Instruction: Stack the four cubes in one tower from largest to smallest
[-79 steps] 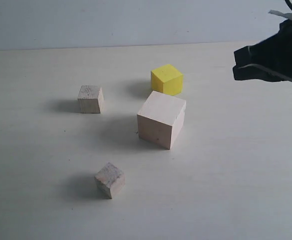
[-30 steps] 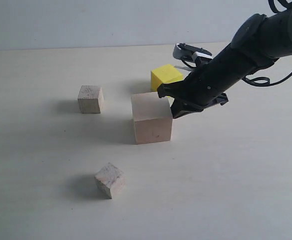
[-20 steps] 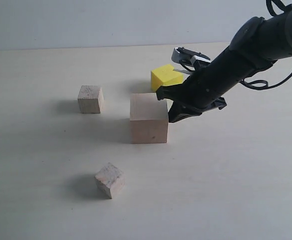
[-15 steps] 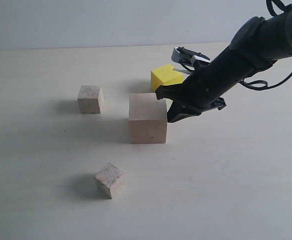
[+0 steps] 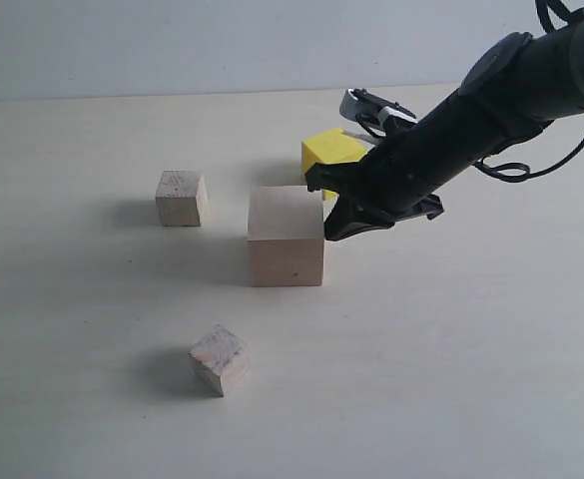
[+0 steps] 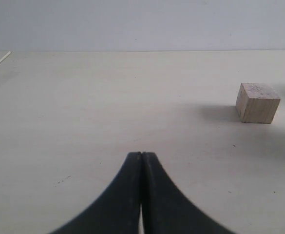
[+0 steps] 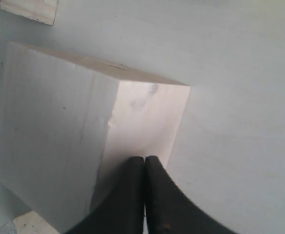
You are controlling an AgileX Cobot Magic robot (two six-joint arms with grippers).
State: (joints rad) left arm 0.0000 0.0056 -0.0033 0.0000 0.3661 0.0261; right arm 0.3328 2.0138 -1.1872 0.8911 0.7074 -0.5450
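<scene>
The large pale wooden cube (image 5: 286, 237) (image 7: 84, 126) stands mid-table. My right gripper (image 5: 328, 232) (image 7: 144, 158) is shut, its tips pressed against the cube's right side face, holding nothing. Behind it the yellow cube (image 5: 333, 150) is partly hidden by the right arm. One small wooden cube (image 5: 181, 198) (image 6: 257, 102) sits to the left, another (image 5: 220, 359) lies near the front. My left gripper (image 6: 142, 155) is shut and empty over bare table; it does not show in the exterior view.
The pale table (image 5: 471, 349) runs back to a grey wall (image 5: 222, 40). The right arm (image 5: 491, 110) reaches in from the upper right, with a cable looping beside it.
My shut right gripper came down beside the large cube and has pushed it leftward, turning it square to the view. The other cubes stayed put.
</scene>
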